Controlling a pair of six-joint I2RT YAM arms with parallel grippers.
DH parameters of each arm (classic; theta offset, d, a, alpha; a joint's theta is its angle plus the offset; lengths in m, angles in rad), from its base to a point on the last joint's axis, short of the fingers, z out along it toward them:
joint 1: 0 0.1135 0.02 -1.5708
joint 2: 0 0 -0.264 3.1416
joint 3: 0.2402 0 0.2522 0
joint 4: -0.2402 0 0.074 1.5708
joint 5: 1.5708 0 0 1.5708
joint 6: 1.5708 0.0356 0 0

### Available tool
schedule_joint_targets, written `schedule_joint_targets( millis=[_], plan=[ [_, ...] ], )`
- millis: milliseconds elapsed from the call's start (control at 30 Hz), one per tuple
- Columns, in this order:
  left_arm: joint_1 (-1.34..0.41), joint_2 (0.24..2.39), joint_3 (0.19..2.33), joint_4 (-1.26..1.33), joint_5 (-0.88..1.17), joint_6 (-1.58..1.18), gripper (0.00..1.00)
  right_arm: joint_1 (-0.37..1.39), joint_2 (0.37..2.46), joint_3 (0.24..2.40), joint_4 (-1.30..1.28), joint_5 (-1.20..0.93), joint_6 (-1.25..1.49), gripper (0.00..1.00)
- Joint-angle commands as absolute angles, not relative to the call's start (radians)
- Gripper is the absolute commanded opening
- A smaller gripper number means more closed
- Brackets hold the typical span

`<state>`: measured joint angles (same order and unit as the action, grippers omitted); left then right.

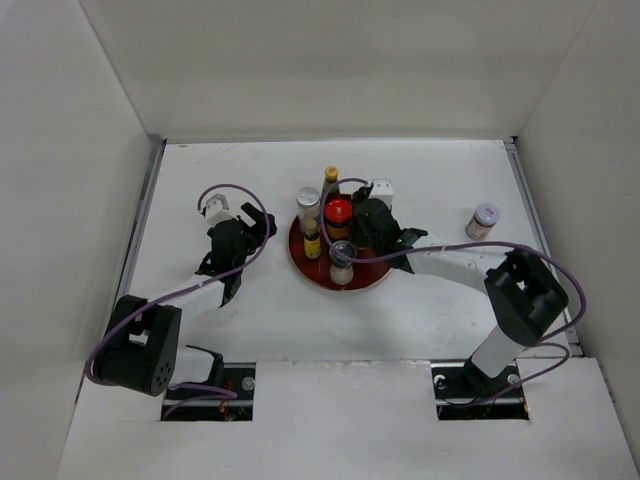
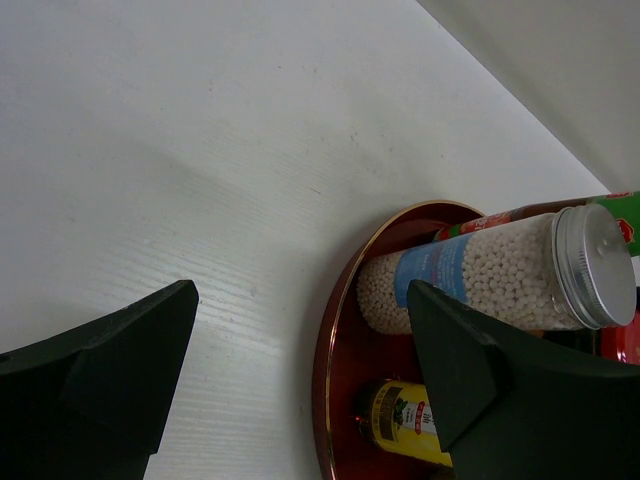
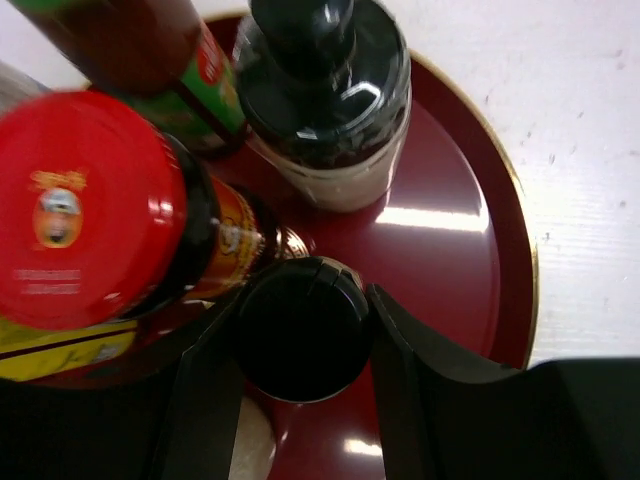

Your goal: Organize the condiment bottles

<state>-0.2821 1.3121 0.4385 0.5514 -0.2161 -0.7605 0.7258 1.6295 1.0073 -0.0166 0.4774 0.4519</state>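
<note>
The condiment bottles point(image 1: 339, 212) are crowded on the red tray point(image 3: 450, 170); a black-capped bottle point(image 3: 300, 340) is gripped by the right claw point(image 3: 304, 306), the left claw point(image 2: 300, 300) open beside the tray; neighbours could be toppled by a tilted lift.

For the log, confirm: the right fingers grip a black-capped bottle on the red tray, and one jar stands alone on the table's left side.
Wrong side: top external view shows the lone jar on the right side of the table. Otherwise correct: the right fingers grip the black-capped bottle on the red tray.
</note>
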Motion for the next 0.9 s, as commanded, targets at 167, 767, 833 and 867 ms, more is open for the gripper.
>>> schedule_joint_targets(
  millis=[167, 767, 833, 867],
  plan=[
    [-0.278, 1.299, 0.431, 0.607, -0.207, -0.769, 0.85, 0.734, 1.677, 1.055, 0.038, 0.498, 0.472, 0.56],
    [-0.278, 1.301, 0.431, 0.607, -0.207, -0.770, 0.85, 0.506, 1.218, 0.856, -0.107, 0.547, 0.509, 0.85],
    [-0.278, 1.299, 0.431, 0.607, -0.207, -0.770, 0.85, 0.415, 1.195, 0.835, -0.089, 0.584, 0.509, 0.91],
    [-0.278, 1.299, 0.431, 0.607, -0.207, -0.770, 0.85, 0.356, 1.190, 0.830, -0.077, 0.621, 0.503, 0.95]
  ],
)
